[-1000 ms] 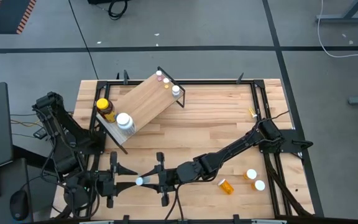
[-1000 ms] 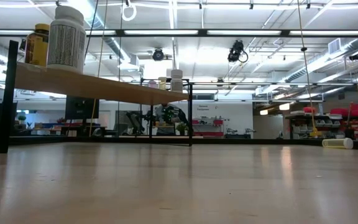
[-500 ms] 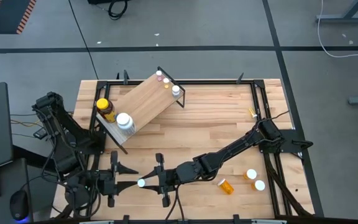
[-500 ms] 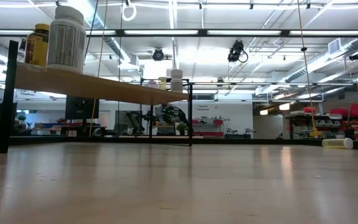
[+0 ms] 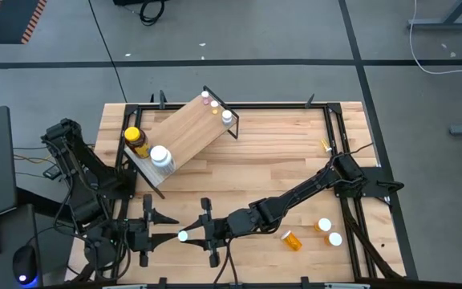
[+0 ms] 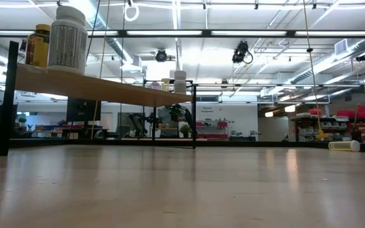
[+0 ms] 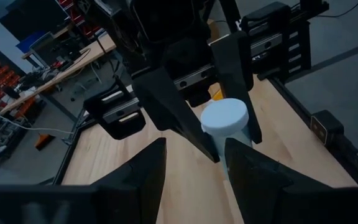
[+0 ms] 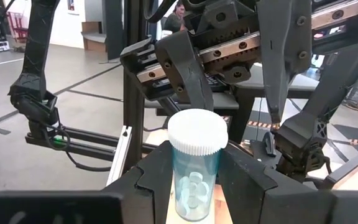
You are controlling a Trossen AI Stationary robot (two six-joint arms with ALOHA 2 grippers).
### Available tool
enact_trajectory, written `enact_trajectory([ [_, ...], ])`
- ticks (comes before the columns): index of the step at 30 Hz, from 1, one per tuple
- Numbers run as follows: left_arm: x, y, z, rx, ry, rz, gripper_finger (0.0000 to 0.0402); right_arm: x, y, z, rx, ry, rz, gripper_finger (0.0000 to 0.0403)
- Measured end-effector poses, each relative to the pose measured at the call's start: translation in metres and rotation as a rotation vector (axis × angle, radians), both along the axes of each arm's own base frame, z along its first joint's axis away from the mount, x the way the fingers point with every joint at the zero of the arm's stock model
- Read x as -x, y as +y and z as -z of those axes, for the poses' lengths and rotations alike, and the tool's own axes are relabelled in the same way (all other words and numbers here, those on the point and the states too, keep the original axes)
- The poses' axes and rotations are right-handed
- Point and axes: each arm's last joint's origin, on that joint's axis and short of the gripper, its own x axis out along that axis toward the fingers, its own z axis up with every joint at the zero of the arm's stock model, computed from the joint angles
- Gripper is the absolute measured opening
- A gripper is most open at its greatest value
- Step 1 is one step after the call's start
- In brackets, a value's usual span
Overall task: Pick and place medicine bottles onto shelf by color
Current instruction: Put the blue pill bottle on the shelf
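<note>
My right gripper (image 5: pixel 191 234) is shut on a small pale-blue vial with a white cap (image 8: pixel 197 134) near the table's near edge. The cap also shows in the high view (image 5: pixel 183 235). My left gripper (image 5: pixel 172 233) faces it from the left, open. Its fingers (image 8: pixel 188 68) stand on either side of the vial without touching it. The plywood shelf (image 5: pixel 184 132) stands at the far left. It carries an amber jar with a yellow lid (image 5: pixel 135 140), a white-capped bottle (image 5: pixel 160 157) and three tiny vials (image 5: pixel 214 104). My right gripper pinches the vial's clear body (image 8: pixel 194 186), below the cap, between its two fingers (image 8: pixel 160 180). The fingers come level from the table's right side. The vial stands upright, cap up. Its base is clear of the table.
An orange vial (image 5: pixel 292 239) lies on the table at the near right, with two white-capped vials (image 5: pixel 325 225) (image 5: pixel 335 238) beside it. A black frame (image 5: pixel 239 104) runs round the tabletop. Bare wood lies between the shelf and the right arm.
</note>
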Motion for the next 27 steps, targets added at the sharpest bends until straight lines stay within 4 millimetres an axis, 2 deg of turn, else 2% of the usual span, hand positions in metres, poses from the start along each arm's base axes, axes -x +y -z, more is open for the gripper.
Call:
enact_trajectory([
  [8, 0.008, -0.005, -0.001, -0.010, -0.006, 0.030, 0.0172, 0.000, -0.001, 0.003, 0.020, 0.030, 0.024, 0.0130],
  [16, 0.023, -0.009, -0.004, -0.036, -0.075, -0.023, 0.0172, 0.000, -0.004, 0.006, 0.052, 0.048, 0.090, 0.0130],
  [27, 0.036, -0.011, -0.009, -0.005, -0.216, -0.195, 0.0172, -0.005, -0.017, 0.011, 0.055, 0.100, 0.133, 0.0130],
])
